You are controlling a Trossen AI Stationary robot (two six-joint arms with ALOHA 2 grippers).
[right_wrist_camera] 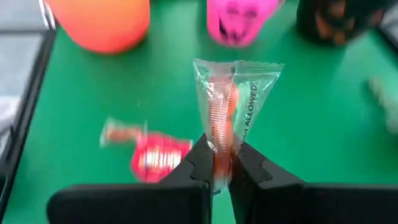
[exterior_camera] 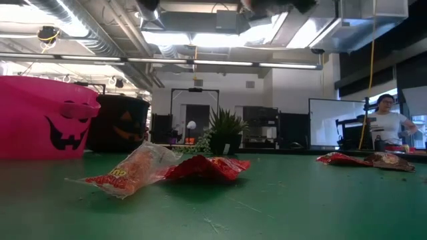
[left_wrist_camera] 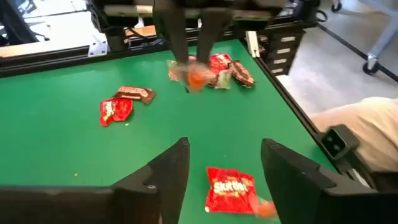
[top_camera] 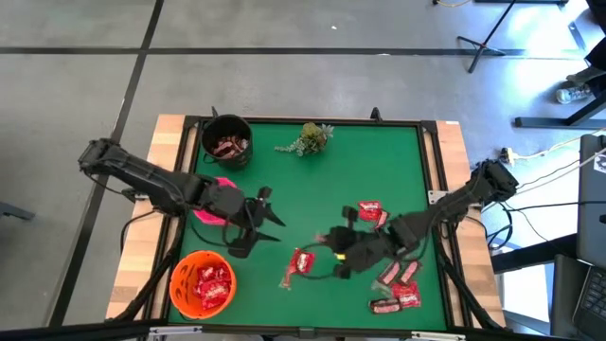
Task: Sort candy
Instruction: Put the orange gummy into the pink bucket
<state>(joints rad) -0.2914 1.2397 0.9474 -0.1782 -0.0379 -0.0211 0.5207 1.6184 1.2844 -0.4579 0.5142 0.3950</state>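
Candy: red packets and brown bars (top_camera: 396, 275) lie loose on the green worktop (top_camera: 312, 189), most in a heap near the right arm; one red packet (left_wrist_camera: 230, 190) lies near the middle, just beside a clear one.
Right pincer (right_wrist_camera: 216, 158): closed tight on the bottom edge of a clear packet (right_wrist_camera: 233, 102) with an orange sweet inside, held upright above the worktop, roughly at its centre.
Left pincer (left_wrist_camera: 224, 171): fingers wide, empty, well above the red packet that shows between them in the left wrist view.
Bowls: orange bowl (top_camera: 202, 282) at the left front holds red packets; black bowl (top_camera: 227, 140) at the left rear holds brown bars; pink bowl (top_camera: 210, 210) sits between them, mostly under the left arm.
Sprig: green, at the rear, well apart from the candy.
Step in hand: likely bringing the clear packet to the left pincer to hand it over; the pink bowl seems the fit after that, though its contents are hidden.
Doing it well: the grip is on a thin wrapper edge, so move smoothly and avoid swinging the packet loose; hold it steady for the left pincer, and open only once that has closed on it.
Watch for: the two arms could crowd each other where they meet.
Left arm's job: meet the right pincer, fingers astride the clear packet, and close on its body rather than a corner.
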